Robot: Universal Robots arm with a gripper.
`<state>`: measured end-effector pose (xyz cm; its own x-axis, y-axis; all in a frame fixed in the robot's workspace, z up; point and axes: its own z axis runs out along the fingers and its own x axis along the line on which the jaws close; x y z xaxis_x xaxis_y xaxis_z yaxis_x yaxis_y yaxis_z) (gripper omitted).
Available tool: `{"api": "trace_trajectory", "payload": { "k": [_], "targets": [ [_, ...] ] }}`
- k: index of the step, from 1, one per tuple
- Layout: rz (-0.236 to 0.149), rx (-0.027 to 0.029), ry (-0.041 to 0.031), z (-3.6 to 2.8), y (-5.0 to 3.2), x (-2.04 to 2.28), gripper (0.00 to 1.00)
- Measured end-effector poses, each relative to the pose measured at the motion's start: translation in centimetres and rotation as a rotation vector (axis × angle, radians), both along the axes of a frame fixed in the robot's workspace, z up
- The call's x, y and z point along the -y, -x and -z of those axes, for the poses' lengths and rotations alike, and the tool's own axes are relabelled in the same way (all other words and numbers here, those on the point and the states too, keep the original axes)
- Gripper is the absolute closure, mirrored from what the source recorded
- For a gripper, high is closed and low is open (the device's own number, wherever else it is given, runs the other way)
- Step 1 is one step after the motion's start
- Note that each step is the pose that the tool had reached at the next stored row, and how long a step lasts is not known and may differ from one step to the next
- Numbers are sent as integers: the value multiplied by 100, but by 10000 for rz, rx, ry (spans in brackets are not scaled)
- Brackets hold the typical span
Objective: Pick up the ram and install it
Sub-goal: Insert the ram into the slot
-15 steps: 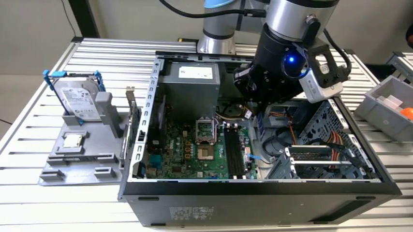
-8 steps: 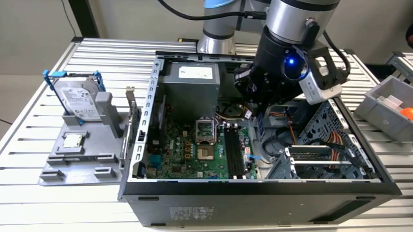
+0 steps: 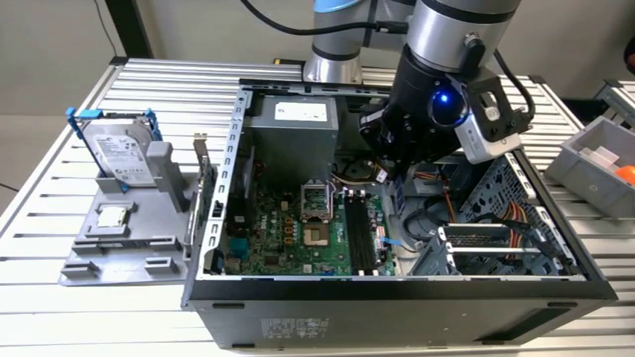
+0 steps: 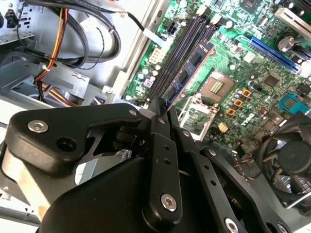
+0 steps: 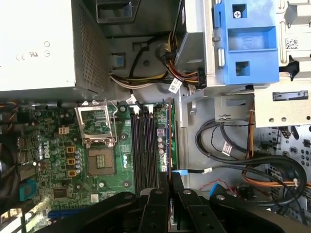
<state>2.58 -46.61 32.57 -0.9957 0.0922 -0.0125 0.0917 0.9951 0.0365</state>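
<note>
End effector [image 4: 163, 109] fills your foreground, narrow, pinching ram [image 4: 190, 73] by one end. Ram stands on edge beside black slots [image 5: 145, 145] on motherboard [image 5: 58, 155], inside open case [image 3: 233, 186]. Install step under way; seating calls for alignment, straight press.

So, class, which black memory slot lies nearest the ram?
The outermost slot, farthest from the processor socket; the ram runs alongside it.
</note>
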Motion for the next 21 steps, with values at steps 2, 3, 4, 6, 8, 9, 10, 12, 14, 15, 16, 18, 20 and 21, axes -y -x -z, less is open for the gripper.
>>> {"api": "trace_trajectory", "payload": {
  "k": [2,3,4,6,8,9,10,12,14,15,16,18,20,21],
  "targets": [
    [29,0,-2,8,0,-5,100],
    [30,1,-3,13,0,-7,100],
    [30,0,-1,18,0,-8,100],
    [30,7,-1,35,0,-11,100],
    [30,11,-1,51,0,-12,100],
    [30,11,0,51,0,-12,100],
    [30,11,2,51,0,-12,100],
    [30,12,-1,55,0,-12,100],
    [30,12,0,56,0,-12,100],
    [30,12,-1,57,0,-12,100],
    [30,12,0,57,0,-12,100],
    [30,12,0,58,0,-12,100],
    [30,12,-1,60,0,-12,100],
    [30,12,-1,60,0,-12,100]
  ]
}}
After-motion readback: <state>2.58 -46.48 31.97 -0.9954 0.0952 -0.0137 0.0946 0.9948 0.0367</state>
